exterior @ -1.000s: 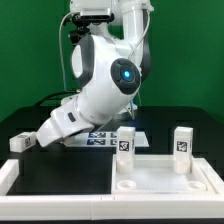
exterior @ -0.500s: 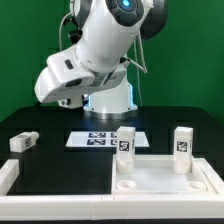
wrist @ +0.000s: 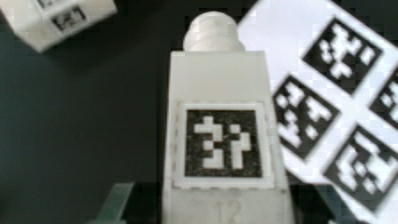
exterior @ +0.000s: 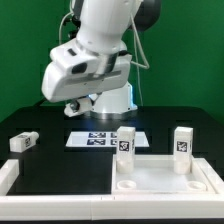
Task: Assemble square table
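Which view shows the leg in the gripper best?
The wrist view. The held leg fills the middle of the picture, clamped in the gripper, with its tag face and screw tip plain to see. In the exterior view it is small, but I can make it out there.

Held leg [wrist: 221, 120]: a white block with its tag facing us, clamped in the gripper [wrist: 210, 205].
Loose leg [exterior: 22, 142]: we see it on its side, well below the gripper.
Near upright leg [exterior: 125, 142], far upright leg [exterior: 182, 142]: both stand at the table top's back edge.
Table top [exterior: 165, 180]: white, rimmed, flat, off to one side of the gripper.
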Robot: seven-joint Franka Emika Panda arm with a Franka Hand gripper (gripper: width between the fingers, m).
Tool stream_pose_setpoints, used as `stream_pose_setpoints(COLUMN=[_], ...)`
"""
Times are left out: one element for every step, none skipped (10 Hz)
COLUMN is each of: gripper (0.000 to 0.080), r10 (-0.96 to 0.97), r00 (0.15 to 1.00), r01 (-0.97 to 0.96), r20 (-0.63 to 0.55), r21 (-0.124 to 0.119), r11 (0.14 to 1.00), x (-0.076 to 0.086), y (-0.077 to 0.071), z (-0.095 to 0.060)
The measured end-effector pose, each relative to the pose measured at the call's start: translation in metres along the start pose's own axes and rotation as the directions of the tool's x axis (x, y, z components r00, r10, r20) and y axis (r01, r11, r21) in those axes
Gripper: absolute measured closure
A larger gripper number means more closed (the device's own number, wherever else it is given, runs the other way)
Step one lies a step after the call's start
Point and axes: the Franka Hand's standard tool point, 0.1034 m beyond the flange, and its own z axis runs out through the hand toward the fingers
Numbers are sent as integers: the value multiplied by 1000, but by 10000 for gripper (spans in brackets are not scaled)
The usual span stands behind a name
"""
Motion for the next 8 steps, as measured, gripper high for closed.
stream_pose_setpoints(gripper=[508,508,508,508,508,508,508,508], r10=[39,72,95,85,73,67,54,44], r00=[995,983,973,958,936,910,878,859], r01=[-40,-74,-99,-97,-90,-91,-86,-81], r20=[-89,-170,-211,-273,-345,-409,-475,-509], r21=[0,-8,-10,-31,-35,-39,-47,-51], r11=[999,997,995,995,995,995,995,995], x=[15,31,37,41,40,40,41,42], y=[0,9,25,31,30,32,34,34], z=[-38,-77,-99,-99,-97,-98,-97,-96])
